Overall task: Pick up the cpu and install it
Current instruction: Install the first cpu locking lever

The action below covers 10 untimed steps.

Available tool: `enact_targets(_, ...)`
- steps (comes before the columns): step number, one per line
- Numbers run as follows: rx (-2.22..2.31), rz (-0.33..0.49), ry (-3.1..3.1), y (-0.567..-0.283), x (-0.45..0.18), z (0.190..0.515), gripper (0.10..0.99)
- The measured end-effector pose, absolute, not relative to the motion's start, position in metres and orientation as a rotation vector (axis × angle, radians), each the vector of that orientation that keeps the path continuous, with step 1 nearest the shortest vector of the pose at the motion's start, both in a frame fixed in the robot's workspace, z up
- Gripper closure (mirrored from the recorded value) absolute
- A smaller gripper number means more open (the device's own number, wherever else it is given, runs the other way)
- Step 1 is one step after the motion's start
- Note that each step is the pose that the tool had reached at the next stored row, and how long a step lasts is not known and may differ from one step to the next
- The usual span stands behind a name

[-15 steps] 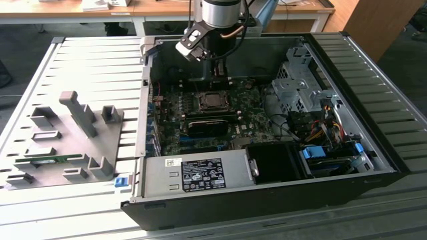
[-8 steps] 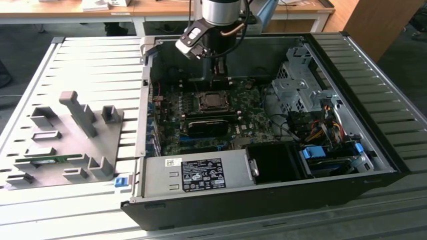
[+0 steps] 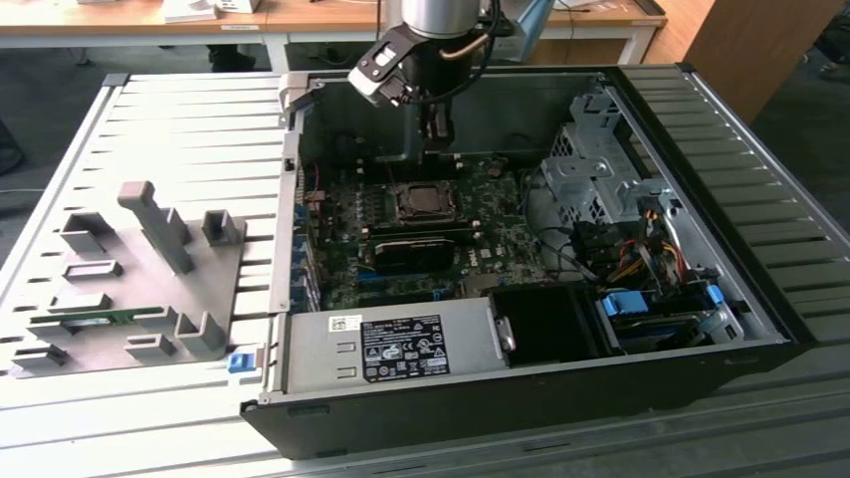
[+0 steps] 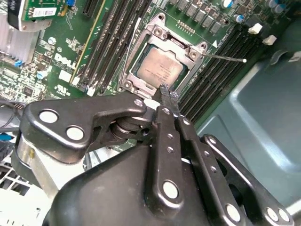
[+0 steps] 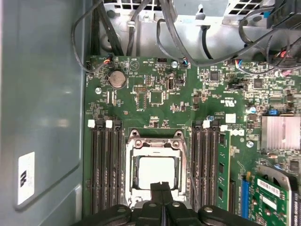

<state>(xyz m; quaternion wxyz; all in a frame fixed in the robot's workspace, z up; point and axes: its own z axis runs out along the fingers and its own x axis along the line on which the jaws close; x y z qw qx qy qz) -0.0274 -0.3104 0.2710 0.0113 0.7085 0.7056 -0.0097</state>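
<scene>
The cpu [image 5: 154, 172] lies flat in its open socket on the green motherboard [image 5: 155, 99], its silvery top facing up inside the metal socket frame [image 4: 141, 44]. It is also seen as cpu [image 4: 159, 68] and cpu [image 3: 422, 202]. My gripper [image 5: 161, 186] hangs just above the near edge of the socket, fingers pressed together with nothing between them. In the exterior view my gripper [image 3: 436, 137] stands over the back of the open computer case, apart from the chip. In the second wrist view my gripper [image 4: 165, 90] ends at the socket's edge.
Black memory slots [image 5: 106, 169] flank the socket on both sides. A drive cage [image 3: 591, 164] and loose cables [image 3: 624, 254] fill the case at the exterior view's right, and the power supply [image 3: 392, 349] sits at the front. A grey fixture plate [image 3: 126, 284] lies outside at the exterior view's left.
</scene>
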Motion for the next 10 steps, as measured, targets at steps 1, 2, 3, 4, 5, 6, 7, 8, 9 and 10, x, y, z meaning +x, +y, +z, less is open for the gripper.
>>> enact_targets(1, 2.210, -0.031, 2.201, -0.310, -0.027, 0.273, 0.980)
enact_targets(2, 2.210, -0.032, 2.202, -0.310, -0.027, 0.276, 0.980)
enact_targets(3, 2.211, -0.032, 2.202, -0.310, -0.027, 0.278, 0.980)
enact_targets(4, 2.211, -0.033, 2.202, -0.310, -0.027, 0.280, 0.980)
enact_targets(5, 2.211, -0.033, 2.202, -0.310, -0.027, 0.282, 0.980)
enact_targets(6, 2.211, -0.033, 2.202, -0.310, -0.027, 0.286, 0.980)
enact_targets(7, 2.211, -0.034, 2.202, -0.310, -0.027, 0.289, 0.980)
enact_targets(8, 2.212, -0.034, 2.203, -0.310, -0.027, 0.292, 0.980)
enact_targets(9, 2.212, -0.035, 2.203, -0.310, -0.027, 0.293, 0.980)
enact_targets(10, 2.212, -0.034, 2.203, -0.310, -0.027, 0.293, 0.980)
